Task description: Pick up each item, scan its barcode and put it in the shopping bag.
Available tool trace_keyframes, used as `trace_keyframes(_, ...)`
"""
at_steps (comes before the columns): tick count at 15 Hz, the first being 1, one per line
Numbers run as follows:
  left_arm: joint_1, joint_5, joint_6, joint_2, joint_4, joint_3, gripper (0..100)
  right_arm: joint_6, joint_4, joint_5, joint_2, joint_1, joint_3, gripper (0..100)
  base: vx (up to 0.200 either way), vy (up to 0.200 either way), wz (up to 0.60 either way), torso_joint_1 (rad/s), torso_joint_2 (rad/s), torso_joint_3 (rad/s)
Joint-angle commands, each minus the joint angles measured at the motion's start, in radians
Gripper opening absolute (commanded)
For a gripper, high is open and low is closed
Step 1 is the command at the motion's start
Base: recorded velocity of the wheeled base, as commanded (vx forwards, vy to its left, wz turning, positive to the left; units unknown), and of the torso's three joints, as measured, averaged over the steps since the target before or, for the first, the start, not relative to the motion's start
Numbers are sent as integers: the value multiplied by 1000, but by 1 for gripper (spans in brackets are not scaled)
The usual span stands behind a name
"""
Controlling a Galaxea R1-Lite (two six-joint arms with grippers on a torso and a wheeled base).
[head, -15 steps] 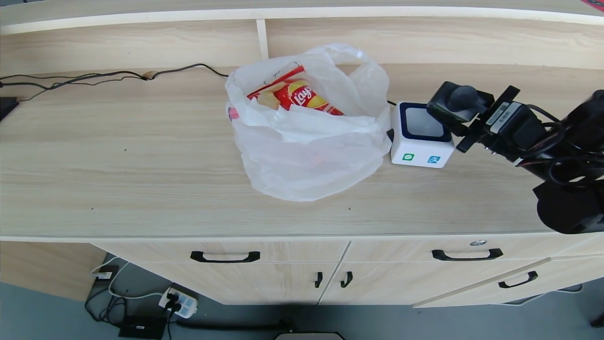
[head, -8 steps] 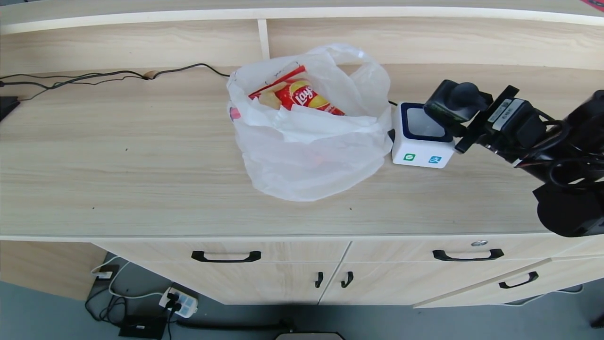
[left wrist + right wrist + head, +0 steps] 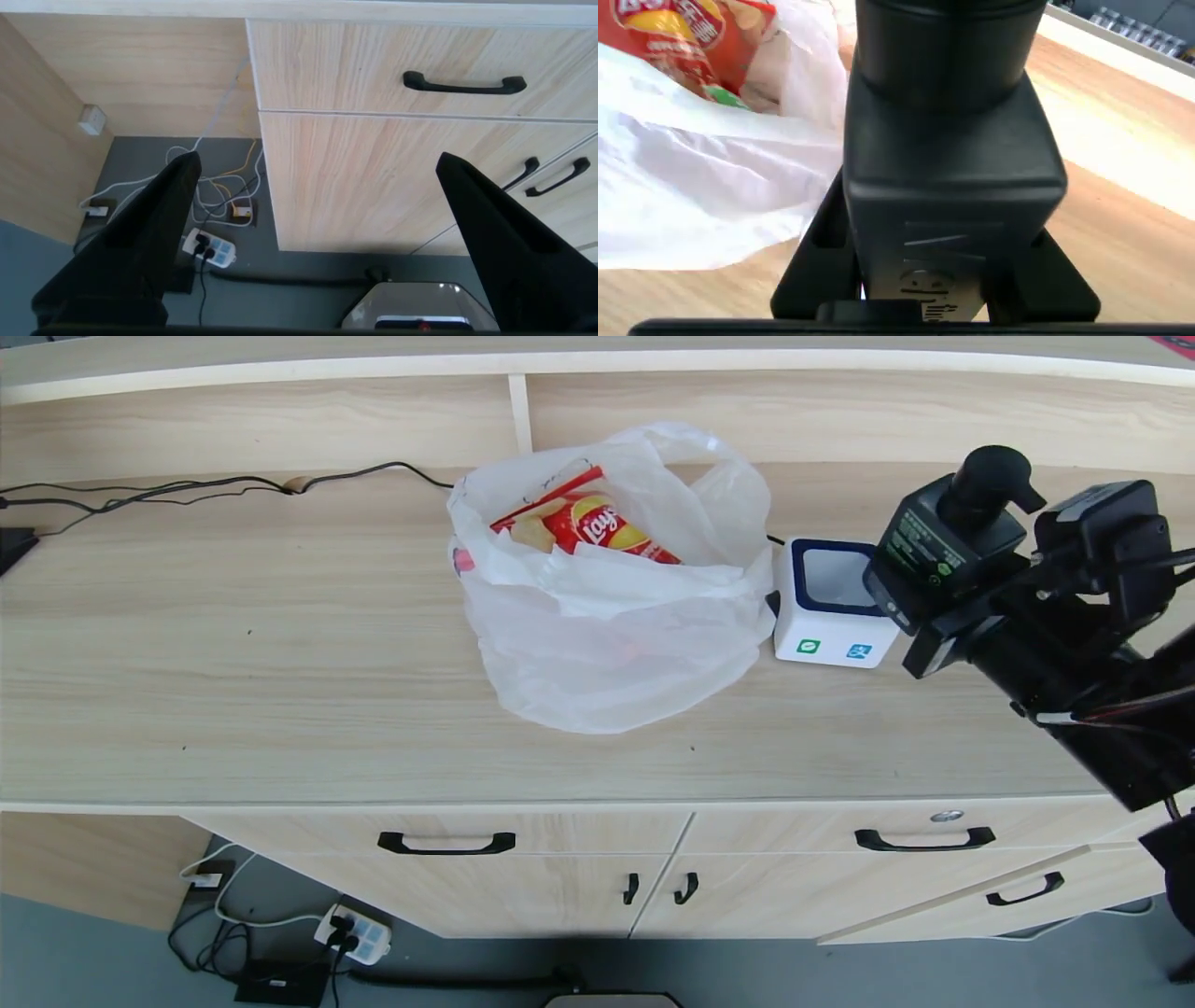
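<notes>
Bottle (image 3: 938, 560) clamped in right hand (image 3: 934, 625), right of frame, just beside scanner (image 3: 826, 616): scanning step, likely. Next: lift up and away to upper right, still gripping. Left hand (image 3: 318, 163) spread apart.

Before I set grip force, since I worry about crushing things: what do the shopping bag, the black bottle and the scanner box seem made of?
The shopping bag: thin translucent white plastic film, crinkled, with the crisp packet showing through.
The black bottle: likely rigid plastic, matte, with a moulded pump top.
The scanner box: probably hard glossy white plastic, with a dark-framed window on top.
</notes>
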Motion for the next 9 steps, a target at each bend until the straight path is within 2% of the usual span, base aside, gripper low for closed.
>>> trace_keyframes(1, 0, 2, -9, 2, 0, 0, 100, 115, 63, -167, -108, 235, -92, 0, 0, 0, 0, 0, 0, 0)
trace_keyframes(2, 0, 2, -9, 2, 0, 0, 100, 131, 64, -179, -82, 270, -140, 0, 0, 0, 0, 0, 0, 0)
trace_keyframes(4, 0, 2, -9, 2, 0, 0, 100, 168, 73, -191, -13, 275, -336, 0, 0, 0, 0, 0, 0, 0)
trace_keyframes(5, 0, 2, -9, 2, 0, 0, 100, 185, 75, -196, 10, 275, -391, 0, 0, 0, 0, 0, 0, 0)
trace_keyframes(8, 0, 2, -9, 2, 0, 0, 100, 266, 162, -200, 15, 286, -440, 0, 0, 0, 0, 0, 0, 0)
trace_keyframes(9, 0, 0, -7, 2, 0, 0, 100, 325, 254, -200, 3, 281, -460, 0, 0, 0, 0, 0, 0, 0)
